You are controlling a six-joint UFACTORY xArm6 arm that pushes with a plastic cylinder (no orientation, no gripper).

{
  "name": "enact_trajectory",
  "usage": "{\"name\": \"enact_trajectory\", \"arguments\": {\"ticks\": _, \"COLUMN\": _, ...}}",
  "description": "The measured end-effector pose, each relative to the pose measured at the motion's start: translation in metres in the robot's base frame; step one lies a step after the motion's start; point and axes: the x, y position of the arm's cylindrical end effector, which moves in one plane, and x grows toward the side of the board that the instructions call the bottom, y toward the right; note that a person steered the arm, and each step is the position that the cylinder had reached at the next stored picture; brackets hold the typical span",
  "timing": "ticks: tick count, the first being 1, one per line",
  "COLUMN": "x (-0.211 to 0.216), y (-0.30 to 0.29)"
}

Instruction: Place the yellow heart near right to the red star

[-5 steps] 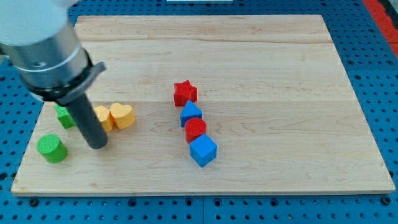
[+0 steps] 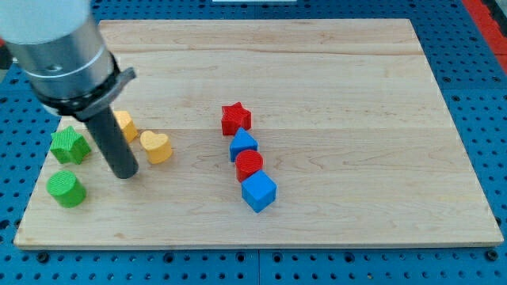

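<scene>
The yellow heart [image 2: 157, 146] lies on the wooden board [image 2: 333, 71], left of centre. The red star [image 2: 235, 118] stands near the board's middle, well to the heart's right and a little higher. My tip [image 2: 124, 174] rests on the board just left of and slightly below the heart, a small gap apart. A second yellow block [image 2: 124, 124] sits above my tip, partly hidden behind the rod.
Below the red star runs a column: a blue block [image 2: 243, 145], a red cylinder [image 2: 249, 165] and a blue cube [image 2: 258, 192]. A green star [image 2: 69, 146] and a green cylinder [image 2: 66, 189] sit at the left edge.
My tip has moved slightly up. The other yellow block has shifted up and away from the heart. The green star now shows fully at the left.
</scene>
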Motion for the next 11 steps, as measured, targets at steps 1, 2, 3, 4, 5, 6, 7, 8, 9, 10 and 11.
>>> {"name": "enact_trajectory", "arguments": {"ticks": 1, "x": -0.012, "y": 0.014}}
{"name": "enact_trajectory", "arguments": {"ticks": 2, "x": -0.028, "y": 0.022}}
{"name": "enact_trajectory", "arguments": {"ticks": 3, "x": -0.040, "y": 0.027}}
{"name": "enact_trajectory", "arguments": {"ticks": 4, "x": -0.049, "y": 0.018}}
{"name": "enact_trajectory", "arguments": {"ticks": 5, "x": -0.091, "y": 0.019}}
{"name": "enact_trajectory", "arguments": {"ticks": 6, "x": -0.119, "y": -0.012}}
{"name": "enact_trajectory", "arguments": {"ticks": 7, "x": -0.147, "y": -0.047}}
{"name": "enact_trajectory", "arguments": {"ticks": 8, "x": -0.157, "y": 0.006}}
{"name": "enact_trajectory", "arguments": {"ticks": 9, "x": -0.159, "y": 0.033}}
{"name": "enact_trajectory", "arguments": {"ticks": 10, "x": -0.145, "y": 0.030}}
{"name": "enact_trajectory", "arguments": {"ticks": 11, "x": -0.134, "y": 0.030}}
